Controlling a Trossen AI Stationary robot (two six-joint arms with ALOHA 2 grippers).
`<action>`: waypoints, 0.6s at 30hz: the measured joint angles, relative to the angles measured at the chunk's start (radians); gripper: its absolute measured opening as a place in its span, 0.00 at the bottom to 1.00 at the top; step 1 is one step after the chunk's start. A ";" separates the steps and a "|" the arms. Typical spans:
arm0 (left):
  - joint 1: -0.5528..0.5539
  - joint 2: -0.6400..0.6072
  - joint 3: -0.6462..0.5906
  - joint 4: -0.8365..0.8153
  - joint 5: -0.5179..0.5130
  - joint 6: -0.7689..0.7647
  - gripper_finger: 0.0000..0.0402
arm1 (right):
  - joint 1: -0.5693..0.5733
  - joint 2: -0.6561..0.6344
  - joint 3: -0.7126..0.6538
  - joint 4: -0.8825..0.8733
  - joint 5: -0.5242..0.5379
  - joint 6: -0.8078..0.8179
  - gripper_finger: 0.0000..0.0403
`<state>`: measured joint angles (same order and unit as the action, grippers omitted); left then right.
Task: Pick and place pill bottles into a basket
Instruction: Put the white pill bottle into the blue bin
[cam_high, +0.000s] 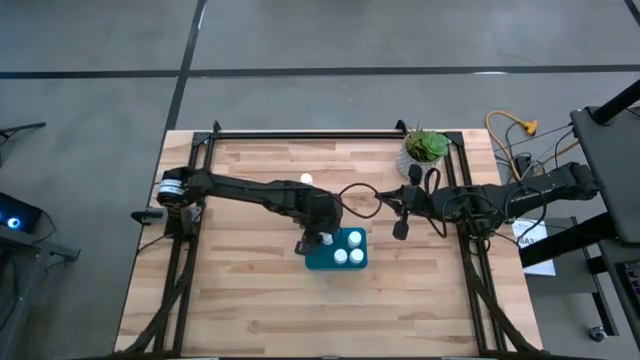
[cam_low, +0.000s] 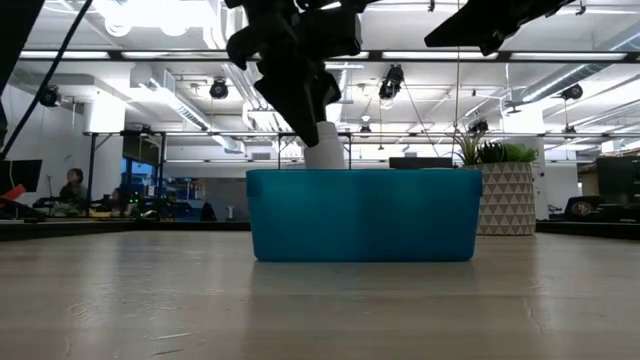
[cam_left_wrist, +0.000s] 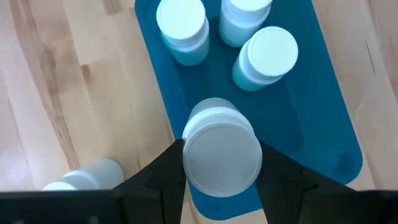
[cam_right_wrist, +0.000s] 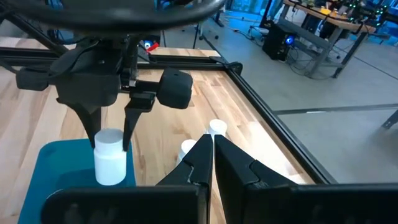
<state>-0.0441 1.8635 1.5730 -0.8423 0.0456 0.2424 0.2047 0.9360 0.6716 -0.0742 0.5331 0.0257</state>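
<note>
Left gripper (cam_left_wrist: 221, 171) jaws clamp a small white cylindrical capped pill bottle (cam_left_wrist: 221, 155) by its sides over the teal rectangular plastic basket (cam_left_wrist: 323, 124); likely light, rigid, slippery; right gripper (cam_right_wrist: 211, 152) jaws closed, idle.

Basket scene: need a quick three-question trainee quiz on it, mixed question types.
1. True or false: the left gripper holds a pill bottle above the basket.
2. How many bottles already stand in the basket in the left wrist view? A) one B) three C) five
3. Fill in: the right gripper carries ____.

Key: 1 true. 2 B: three bottles stand at the basket's far end. 3 nothing; its fingers are shut, waiting near the plant pot.
</note>
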 joint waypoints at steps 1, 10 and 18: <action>0.000 0.002 0.000 -0.002 0.000 0.000 0.36 | 0.000 0.000 0.000 0.000 0.000 0.000 0.02; -0.003 0.017 0.010 -0.004 0.000 0.001 0.36 | 0.000 0.000 0.000 0.000 0.000 0.000 0.02; -0.003 0.049 0.094 -0.030 0.000 0.005 0.36 | 0.000 -0.012 0.000 -0.007 0.000 -0.008 0.02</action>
<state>-0.0471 1.9125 1.6674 -0.8724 0.0456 0.2472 0.2047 0.9235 0.6712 -0.0808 0.5331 0.0182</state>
